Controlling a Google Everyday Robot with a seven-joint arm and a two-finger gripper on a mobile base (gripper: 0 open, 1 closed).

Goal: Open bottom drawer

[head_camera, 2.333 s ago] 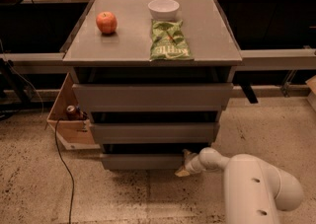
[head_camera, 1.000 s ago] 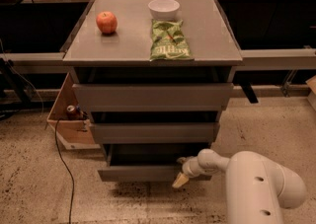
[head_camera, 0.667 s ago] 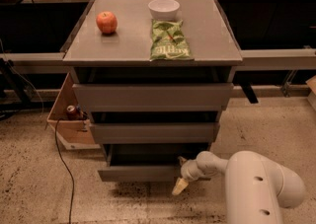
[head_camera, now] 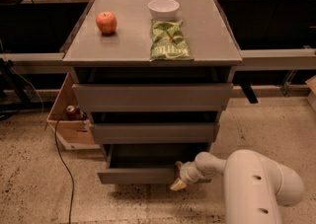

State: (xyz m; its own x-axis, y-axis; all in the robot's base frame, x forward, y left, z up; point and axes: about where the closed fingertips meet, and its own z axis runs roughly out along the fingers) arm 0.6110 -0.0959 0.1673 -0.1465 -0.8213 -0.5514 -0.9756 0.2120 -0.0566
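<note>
– Pincer (head_camera: 177, 184) first: where is it seen?
– It is seen low in the foreground, at the end of the white arm (head_camera: 256, 183), set against the right end of the bottom drawer (head_camera: 136, 175) front panel. It is opened a little over halfway, and nothing is gripped.
– And where is the drawer itself found?
– It is found at the foot of the cabinet, standing partly out, so that a strip of its grey tray is shown. The middle drawer (head_camera: 153, 132) and top drawer (head_camera: 150, 97) above it are set further in.
– Which step is judged to be in hand?
– The pull is judged to be under way, with travel left. A further straight draw away from the cabinet is called for, with contact at the panel held so that the edge is not slipped off.
– What is carried farther back?
– On the worktop (head_camera: 207, 30) a green chip bag (head_camera: 169, 40), an apple (head_camera: 106, 22) and a white bowl (head_camera: 163, 8) are laid; none need be touched.
</note>
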